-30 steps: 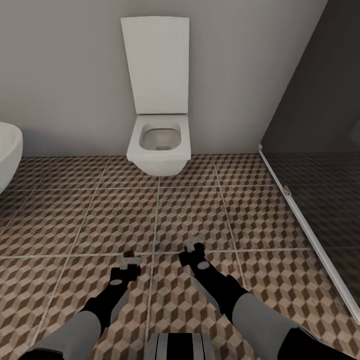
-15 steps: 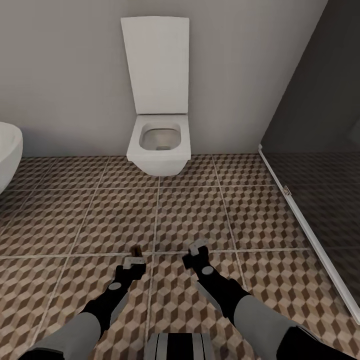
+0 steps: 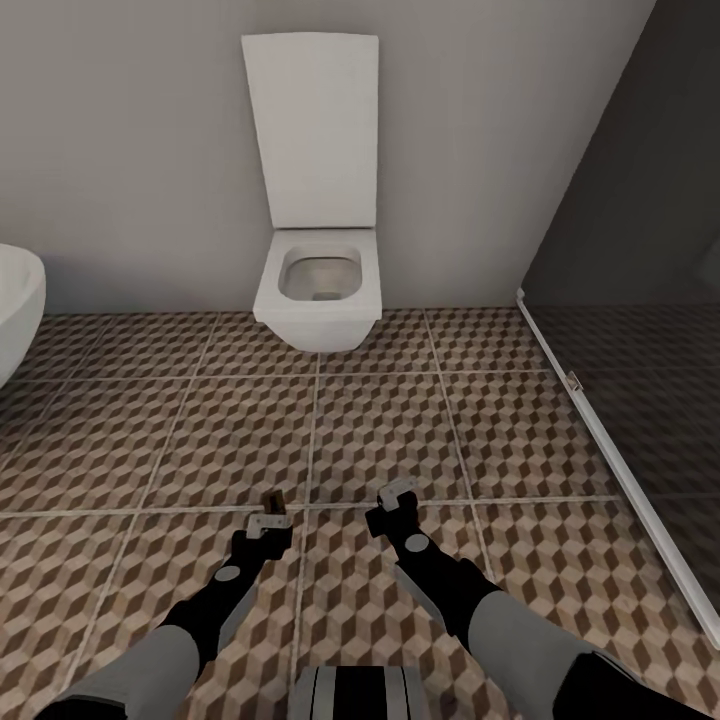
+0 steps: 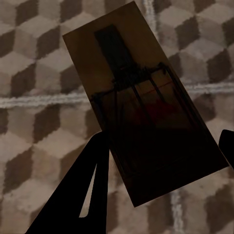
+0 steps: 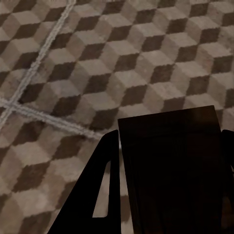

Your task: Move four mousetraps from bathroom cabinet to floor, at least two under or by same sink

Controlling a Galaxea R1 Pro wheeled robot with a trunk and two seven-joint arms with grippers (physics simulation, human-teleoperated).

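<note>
Grey upper arms, black forearms, pale-tipped left tool (image 3: 268, 524), right tool (image 3: 392, 506)

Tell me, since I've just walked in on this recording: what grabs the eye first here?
The white square toilet with its raised lid stands out against the grey wall, dead ahead of the robot on the brown-and-beige cube-patterned tile floor. Low in the head view, the left gripper holds a flat tan-brown mousetrap board with dark metal wires just above the tiles. The right gripper clamps a second dark flat board.
</note>
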